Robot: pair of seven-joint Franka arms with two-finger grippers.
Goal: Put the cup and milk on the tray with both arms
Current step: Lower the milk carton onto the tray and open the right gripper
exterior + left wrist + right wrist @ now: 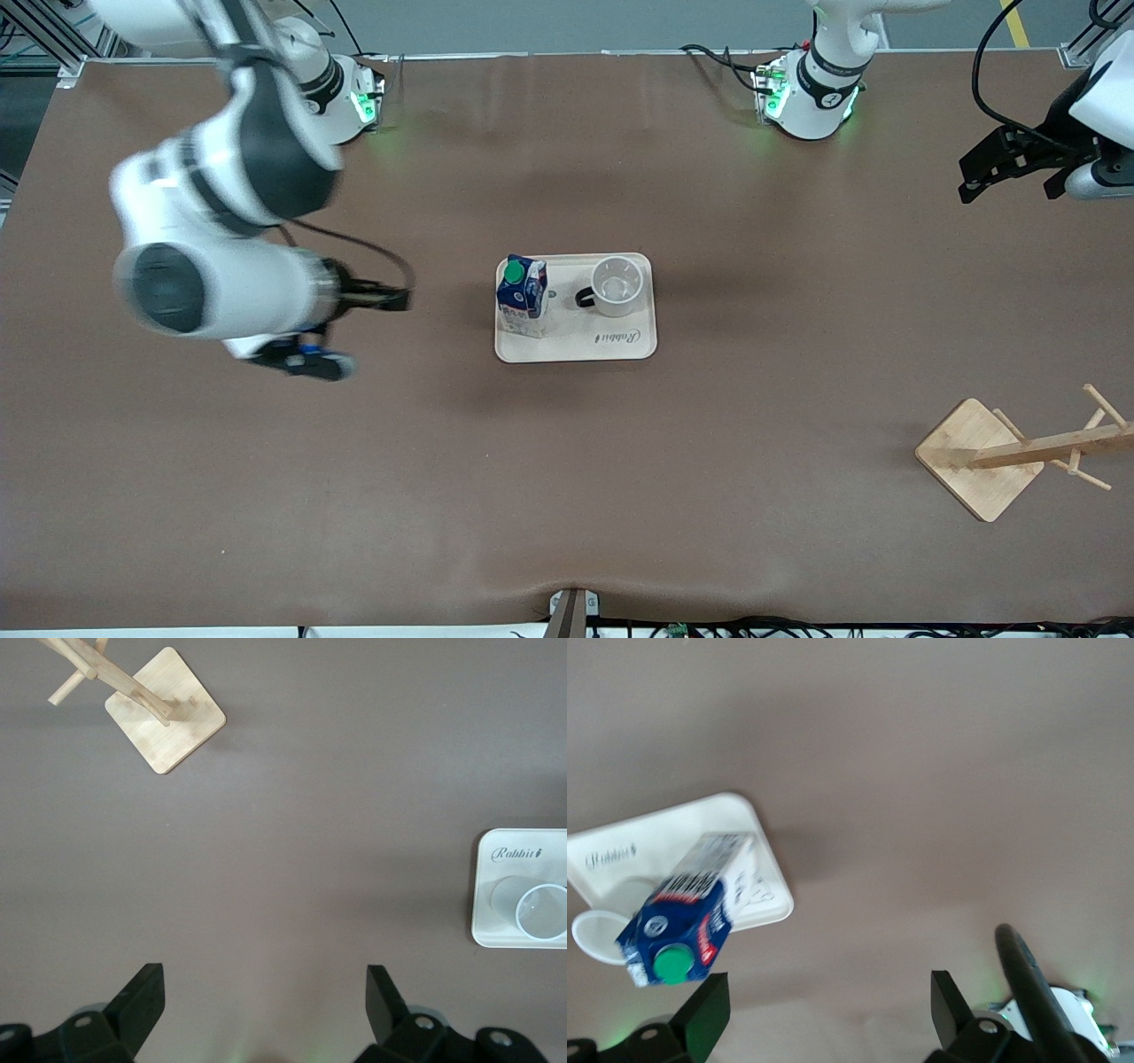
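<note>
We see the left tool (261, 1010) spread wide, empty, over bare tabletop (797, 354). Our right tool (824, 1014) is likewise released, holding nothing, over the tabletop beside the tray (633, 341).

We count one tray (576, 347), cream with rounded corners; one milk carton (521, 297) upright on it, at the end toward the right arm; one cup (617, 285), a white mug, on the same tray beside the carton, toward the left arm's end; one wooden rack (983, 461) with a square base and pegs, nearer the front camera, toward the left arm's end; two white arms; two black grippers, the left gripper (261, 1005) and the right gripper (828, 1005), each with its two fingers spread apart.
</note>
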